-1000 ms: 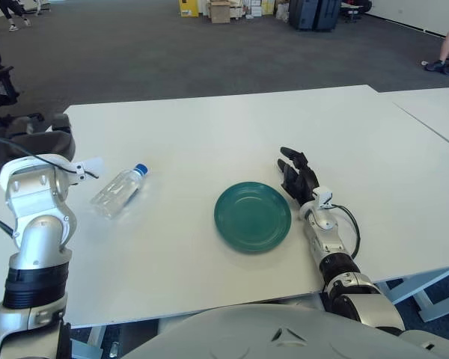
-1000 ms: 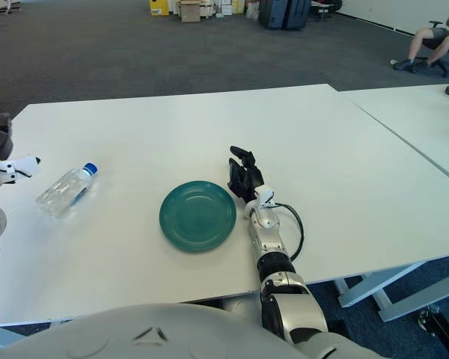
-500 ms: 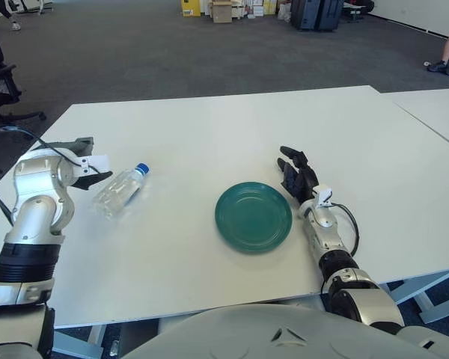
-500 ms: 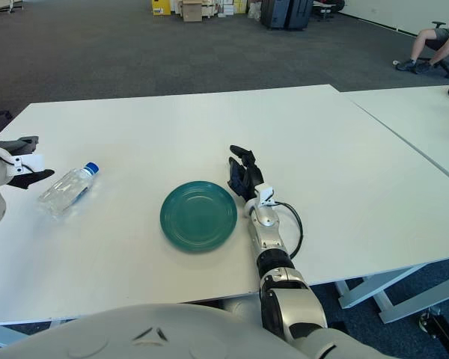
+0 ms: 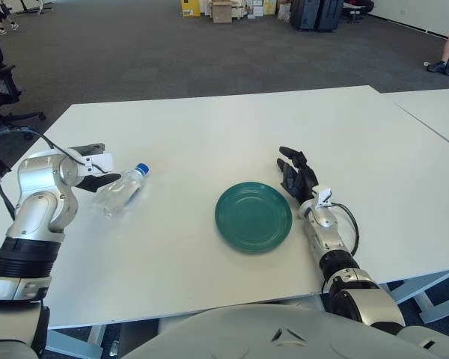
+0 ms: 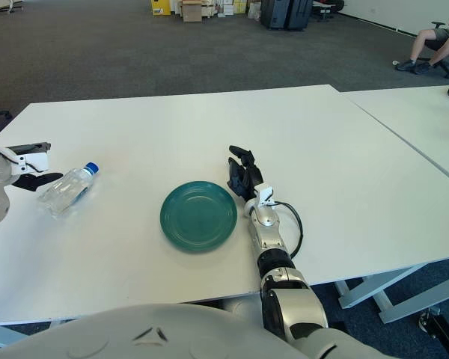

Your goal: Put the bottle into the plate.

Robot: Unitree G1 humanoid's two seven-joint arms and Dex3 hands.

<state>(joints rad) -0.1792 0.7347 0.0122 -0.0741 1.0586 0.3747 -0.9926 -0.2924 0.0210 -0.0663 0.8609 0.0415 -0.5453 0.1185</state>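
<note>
A clear plastic bottle (image 5: 120, 191) with a blue cap lies on its side on the white table, left of centre. My left hand (image 5: 97, 170) is just left of the bottle's base, fingers spread above and beside it, holding nothing. A dark green plate (image 5: 253, 216) sits empty in the middle of the table. My right hand (image 5: 297, 173) shows beside the plate's right edge, fingers relaxed and empty.
The white table (image 5: 232, 127) stretches far back. A second white table (image 5: 434, 105) adjoins at the right. Office chairs, boxes and seated people stand far off on the grey carpet.
My left arm swung right and down, bringing the hand from the table's left edge up against the bottle's base. Bottle, plate and right hand stayed put.
</note>
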